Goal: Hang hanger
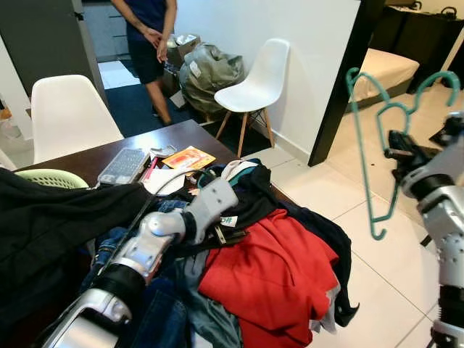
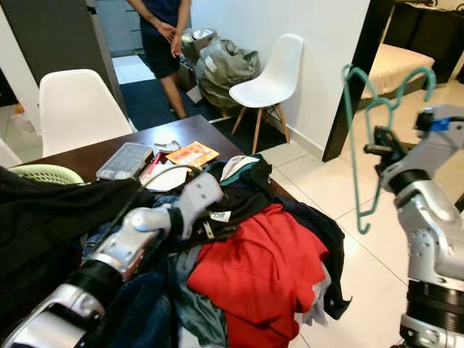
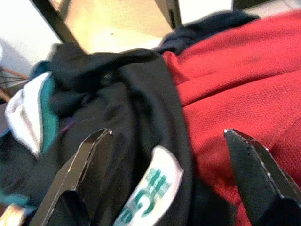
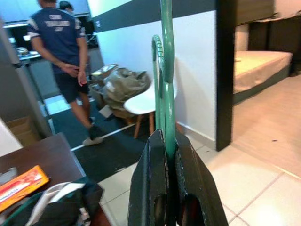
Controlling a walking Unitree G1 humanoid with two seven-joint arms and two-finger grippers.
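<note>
A teal plastic hanger (image 1: 377,145) hangs in the air at the right, over the tiled floor. My right gripper (image 1: 397,154) is shut on it; in the right wrist view the two black fingers (image 4: 155,183) pinch the green bar (image 4: 165,84). My left gripper (image 3: 174,183) is open, low over the clothes pile, its fingers on either side of a black garment (image 3: 136,108) with a white label, next to a red shirt (image 1: 272,272). The left arm (image 1: 167,232) lies across the pile.
A dark wooden table (image 1: 145,145) carries the clothes heap, a keyboard-like box (image 1: 123,165) and an orange packet (image 1: 188,157). White chairs (image 1: 257,83) stand behind. A person (image 1: 148,43) stands at the back. A dark door frame (image 1: 341,80) opens to a bedroom.
</note>
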